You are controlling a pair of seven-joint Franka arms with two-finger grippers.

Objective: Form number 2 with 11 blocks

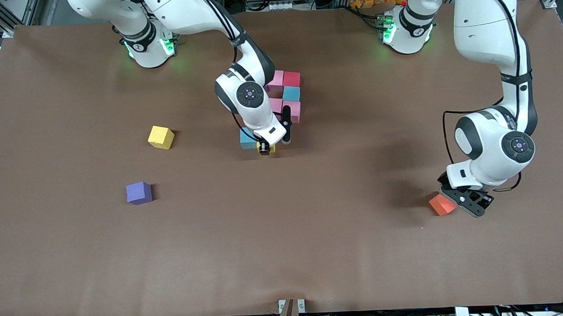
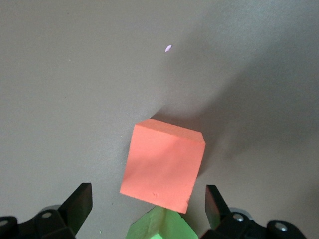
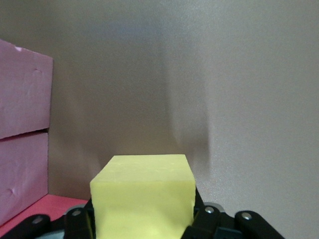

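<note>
The number 2 is partly built mid-table: pink, red, blue, pink and pink-red blocks, plus a blue block nearer the front camera. My right gripper is opening around a yellow block, low beside that blue block. My left gripper is open at the left arm's end, with its fingers either side of an orange block.
A loose yellow block and a purple block lie toward the right arm's end. A green cube shows under the left gripper, against the orange block. Two pink blocks and a red one stand close beside the right gripper.
</note>
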